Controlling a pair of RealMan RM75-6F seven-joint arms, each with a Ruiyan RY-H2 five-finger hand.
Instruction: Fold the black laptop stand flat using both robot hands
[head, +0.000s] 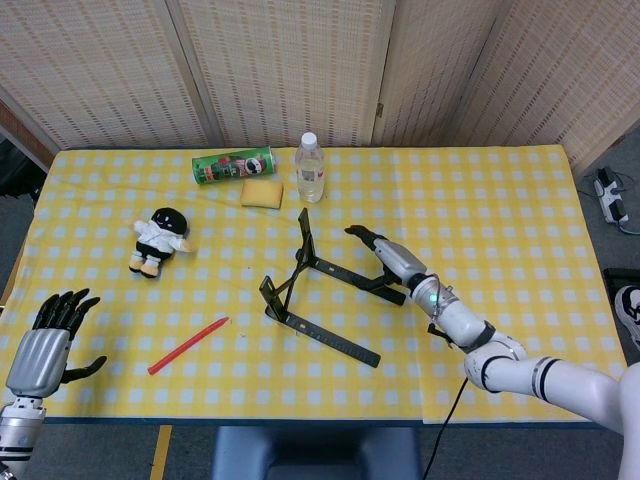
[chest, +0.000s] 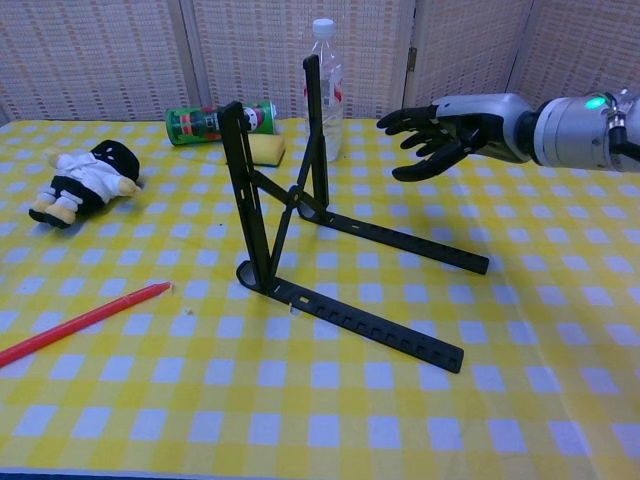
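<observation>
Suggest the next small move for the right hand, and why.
Probably bring the right hand down and left onto the stand's upright bars. The laptop stand is unfolded with uprights raised, the right hand hovers open and apart from it, and the left hand waits open at the table edge.

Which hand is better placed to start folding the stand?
Right hand: it hovers open beside the laptop stand. Left hand is off at the table's near-left edge.
</observation>
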